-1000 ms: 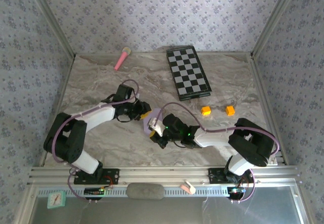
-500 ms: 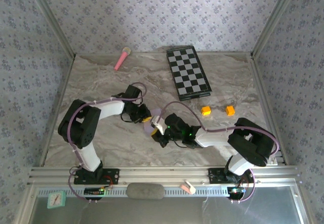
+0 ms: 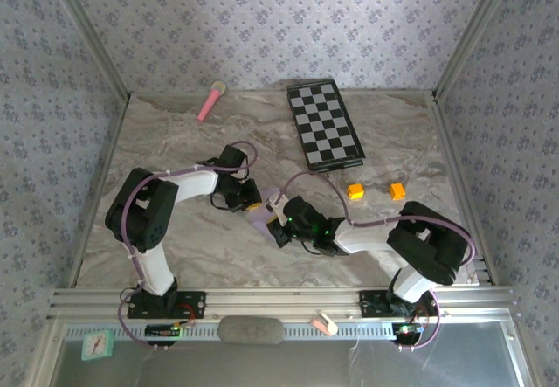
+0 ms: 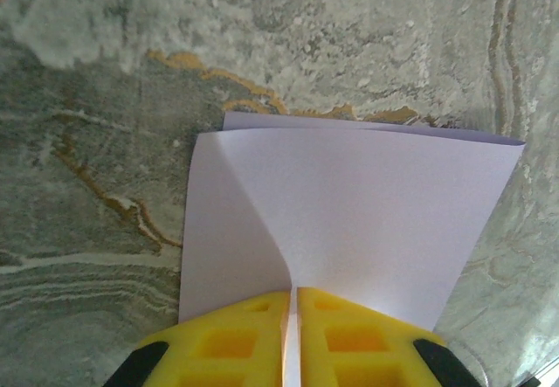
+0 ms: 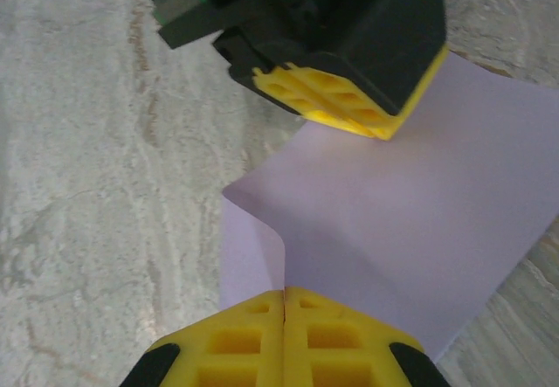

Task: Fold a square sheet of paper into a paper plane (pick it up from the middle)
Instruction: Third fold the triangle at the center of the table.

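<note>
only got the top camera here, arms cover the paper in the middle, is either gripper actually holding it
Observer: Yes. The left wrist camera shows the left gripper shut on one edge of the paper.
Operator: and the right one
Observer: The right gripper is shut on the paper too, close beside the left gripper.
Operator: any fold in it yet
Observer: Yes. A crease runs from a far corner to the left gripper, and a second layer shows along the far edge.
</note>
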### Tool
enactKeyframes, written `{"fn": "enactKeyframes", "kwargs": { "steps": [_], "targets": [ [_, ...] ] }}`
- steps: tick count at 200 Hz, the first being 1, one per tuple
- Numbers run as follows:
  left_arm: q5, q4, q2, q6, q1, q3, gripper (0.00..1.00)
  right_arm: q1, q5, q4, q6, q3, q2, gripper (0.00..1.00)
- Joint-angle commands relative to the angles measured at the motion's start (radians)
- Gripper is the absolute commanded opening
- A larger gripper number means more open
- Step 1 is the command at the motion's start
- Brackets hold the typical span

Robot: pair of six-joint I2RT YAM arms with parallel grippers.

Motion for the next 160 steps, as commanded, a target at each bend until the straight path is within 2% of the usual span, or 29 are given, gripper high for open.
{"fn": "enactKeyframes", "kwargs": {
  "steps": [1, 69, 134, 160],
  "targets": [
    [-0.035, -0.048, 0.036, 0.015, -0.007, 0.006, 0.13, 0.002, 0.08, -0.034, 0.046, 0.027, 0.021, 0.0],
    [-0.03, -0.046, 0.038, 0.015, -0.01, 0.008, 0.11, 0.003, 0.16, -0.08, 0.072, 0.046, 0.043, 0.0],
    [-0.026, -0.048, 0.036, 0.012, -0.011, 0.016, 0.11, 0.003, 0.179, -0.116, 0.101, 0.058, 0.054, 0.0],
    [-0.026, -0.048, 0.034, 0.009, -0.01, 0.02, 0.11, 0.002, 0.146, -0.139, 0.117, 0.062, 0.038, 0.0]
  ]
}}
